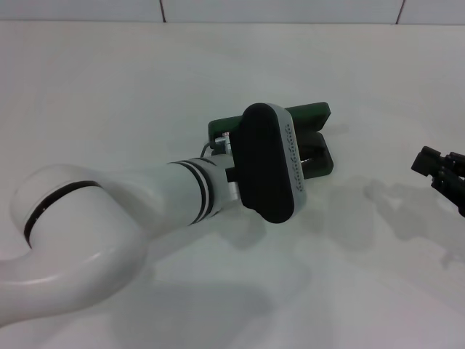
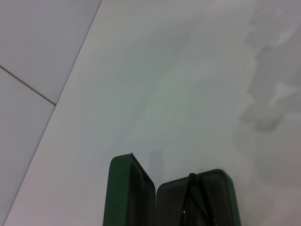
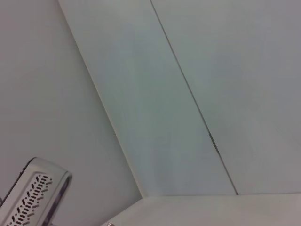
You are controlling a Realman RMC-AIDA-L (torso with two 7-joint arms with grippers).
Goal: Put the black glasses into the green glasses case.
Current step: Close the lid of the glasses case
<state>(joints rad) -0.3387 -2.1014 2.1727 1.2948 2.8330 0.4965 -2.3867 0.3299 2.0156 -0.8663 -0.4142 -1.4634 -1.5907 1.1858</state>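
White table (image 1: 109, 87): green glasses case (image 2: 120, 193) holds black glasses (image 2: 192, 197).

white table (image 1: 109, 87), tiled wall (image 3: 225, 70) behind.

the green glasses case (image 1: 316, 138) lies open on the white surface, near its middle, mostly hidden in the head view. in the left wrist view both dark-lined halves (image 2: 136, 197) stand spread apart. the black glasses (image 2: 194, 200) show as thin black wire inside one half; their lenses cannot be made out.
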